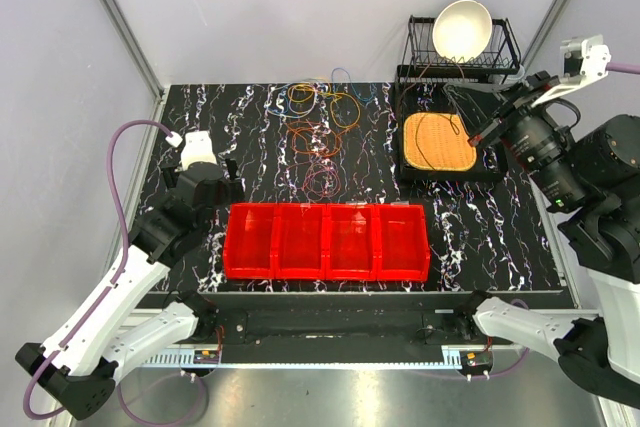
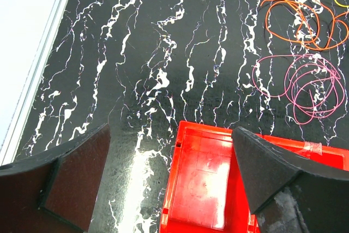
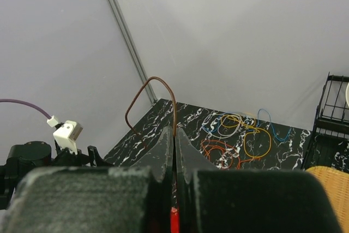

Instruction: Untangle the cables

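Down in the lower middle of the top view sits a red bin (image 1: 325,242), four compartments in a row, all showing bare red floors. It lies on the black, white-veined bench (image 1: 480,227). Over at upper right, a black wire dish rack (image 1: 505,47) stands at the far edge with a white bowl (image 1: 462,29) propped upright in it. Just in front of the rack is a woven tan mat (image 1: 438,141), resting on a black tray (image 1: 450,176). Grey walls (image 1: 330,7) close it in, with a metal post (image 1: 122,22) slanting at upper left.
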Action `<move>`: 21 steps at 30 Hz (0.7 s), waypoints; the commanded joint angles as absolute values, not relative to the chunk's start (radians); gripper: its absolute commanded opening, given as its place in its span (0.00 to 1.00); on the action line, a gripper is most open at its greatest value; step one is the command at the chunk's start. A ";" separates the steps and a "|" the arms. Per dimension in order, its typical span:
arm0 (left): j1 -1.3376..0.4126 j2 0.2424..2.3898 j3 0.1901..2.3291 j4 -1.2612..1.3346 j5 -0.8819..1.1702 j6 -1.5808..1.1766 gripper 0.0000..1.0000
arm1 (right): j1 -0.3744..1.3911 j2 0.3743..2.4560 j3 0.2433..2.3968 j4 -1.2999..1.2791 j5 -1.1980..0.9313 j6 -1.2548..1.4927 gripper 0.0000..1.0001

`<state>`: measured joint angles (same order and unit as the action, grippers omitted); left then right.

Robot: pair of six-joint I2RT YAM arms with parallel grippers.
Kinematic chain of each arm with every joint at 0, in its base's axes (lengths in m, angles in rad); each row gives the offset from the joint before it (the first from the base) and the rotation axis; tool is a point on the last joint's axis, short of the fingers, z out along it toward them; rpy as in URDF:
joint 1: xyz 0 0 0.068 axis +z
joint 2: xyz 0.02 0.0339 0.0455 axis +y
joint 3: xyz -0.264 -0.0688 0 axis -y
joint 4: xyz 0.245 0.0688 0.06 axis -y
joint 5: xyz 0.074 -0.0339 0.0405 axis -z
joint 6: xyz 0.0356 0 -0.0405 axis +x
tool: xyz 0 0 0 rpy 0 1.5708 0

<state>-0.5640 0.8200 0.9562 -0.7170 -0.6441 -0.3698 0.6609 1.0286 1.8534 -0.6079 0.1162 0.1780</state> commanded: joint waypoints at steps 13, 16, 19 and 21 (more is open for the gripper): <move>-0.574 0.815 0.959 -0.699 -0.675 -0.356 0.96 | 0.667 0.980 1.862 -0.564 0.124 0.224 0.00; -0.575 0.819 0.960 -0.699 -0.675 -0.356 0.96 | 0.666 0.997 1.936 -0.587 0.121 0.212 0.00; -0.575 0.818 0.962 -0.701 -0.675 -0.356 0.96 | 0.666 1.023 1.997 -0.617 0.112 0.201 0.00; -0.575 0.818 0.960 -0.701 -0.675 -0.356 0.96 | 0.666 1.031 2.013 -0.629 0.107 0.198 0.00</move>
